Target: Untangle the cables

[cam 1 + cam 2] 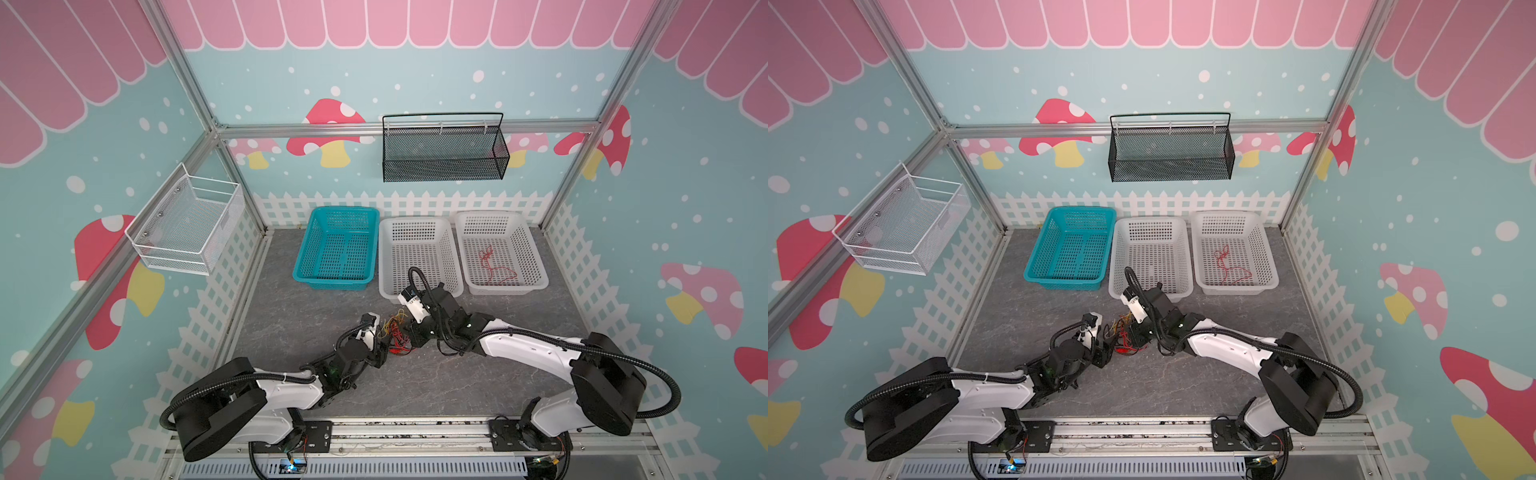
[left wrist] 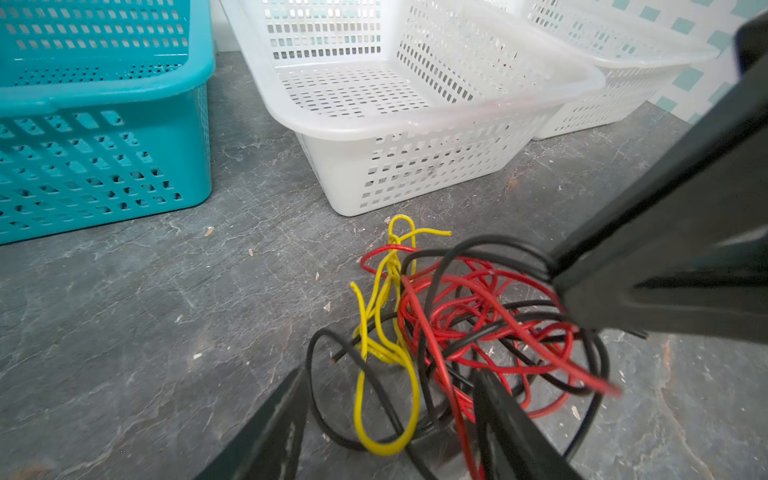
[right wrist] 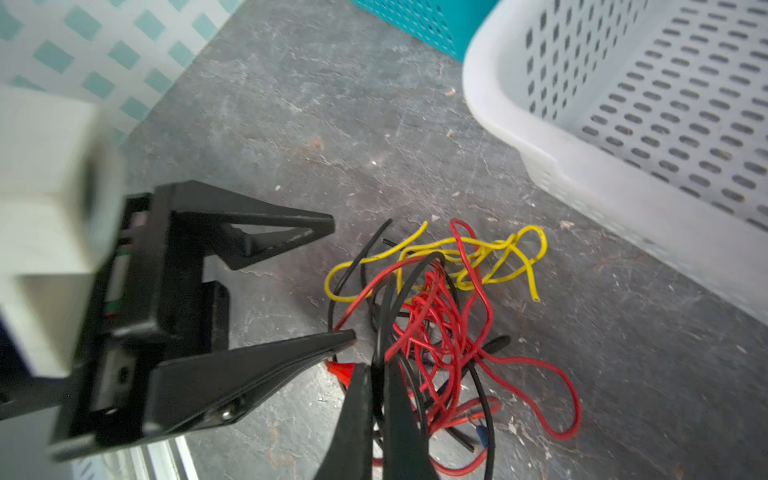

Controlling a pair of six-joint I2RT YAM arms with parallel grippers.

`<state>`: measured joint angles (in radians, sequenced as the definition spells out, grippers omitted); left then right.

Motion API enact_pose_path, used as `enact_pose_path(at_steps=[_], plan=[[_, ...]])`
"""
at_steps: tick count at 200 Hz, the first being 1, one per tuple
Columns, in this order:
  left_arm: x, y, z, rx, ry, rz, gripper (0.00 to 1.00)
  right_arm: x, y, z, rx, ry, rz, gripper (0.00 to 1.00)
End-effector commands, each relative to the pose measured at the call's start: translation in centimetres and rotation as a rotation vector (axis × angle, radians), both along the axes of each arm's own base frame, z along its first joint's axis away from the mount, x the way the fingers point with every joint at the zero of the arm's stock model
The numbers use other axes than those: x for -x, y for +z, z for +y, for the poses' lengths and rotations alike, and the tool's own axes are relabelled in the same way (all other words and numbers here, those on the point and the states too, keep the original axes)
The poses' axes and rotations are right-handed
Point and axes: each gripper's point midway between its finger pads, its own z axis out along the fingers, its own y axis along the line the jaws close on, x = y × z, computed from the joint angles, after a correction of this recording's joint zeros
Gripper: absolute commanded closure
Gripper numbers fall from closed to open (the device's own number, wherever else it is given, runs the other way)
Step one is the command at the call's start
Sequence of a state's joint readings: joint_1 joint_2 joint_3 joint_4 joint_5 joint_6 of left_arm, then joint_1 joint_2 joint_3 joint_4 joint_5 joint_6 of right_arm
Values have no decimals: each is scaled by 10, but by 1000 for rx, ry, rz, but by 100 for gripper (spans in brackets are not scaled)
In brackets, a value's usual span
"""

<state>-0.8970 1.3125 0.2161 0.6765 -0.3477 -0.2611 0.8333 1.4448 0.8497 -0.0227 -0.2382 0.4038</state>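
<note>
No legible text, brand, number or sign appears anywhere in the scene. In a top view, a small dark marking on the white camera housing at the right arm's wrist is too small to read.

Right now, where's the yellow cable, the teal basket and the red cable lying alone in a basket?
yellow cable [image 2: 384, 450], left wrist view, bottom of its loop
teal basket [image 1: 332, 281], in a top view, near rim
lone red cable [image 1: 486, 262], in a top view, kinked middle
</note>
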Motion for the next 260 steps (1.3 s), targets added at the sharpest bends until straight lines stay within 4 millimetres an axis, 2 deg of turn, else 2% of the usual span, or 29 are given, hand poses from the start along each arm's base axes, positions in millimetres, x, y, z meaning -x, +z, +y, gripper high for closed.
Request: enact_pose_path(at_steps=[1,27,45,67,78,122,159,170,183,232,260], plan=[[-6,12,-2,37,21,-26,37,14,34,12,-113,108,-76,100],[-6,9,0,39,24,-22,46,20,51,11,-151,136,-119,100],[-5,8,0,29,23,-18,66,15,56,6,-149,100,-146,100],[-5,8,3,17,34,-16,91,5,48,-3,-91,37,-160,100],[-6,9,5,13,43,-18,100,2,42,-7,-61,18,-161,100],[-5,15,13,8,61,-37,100,-12,12,-28,102,-80,-156,99],[-2,22,20,25,75,-56,100,-16,-14,-46,223,-130,-138,97],[-1,23,23,22,83,-59,100,-16,-20,-50,246,-137,-134,93],[0,25,27,19,92,-66,100,-15,-25,-51,260,-131,-129,85],[1,36,35,21,113,-94,100,-20,-39,-67,344,-189,-126,77],[3,42,36,29,106,-108,100,-17,-31,-57,293,-141,-142,73]])
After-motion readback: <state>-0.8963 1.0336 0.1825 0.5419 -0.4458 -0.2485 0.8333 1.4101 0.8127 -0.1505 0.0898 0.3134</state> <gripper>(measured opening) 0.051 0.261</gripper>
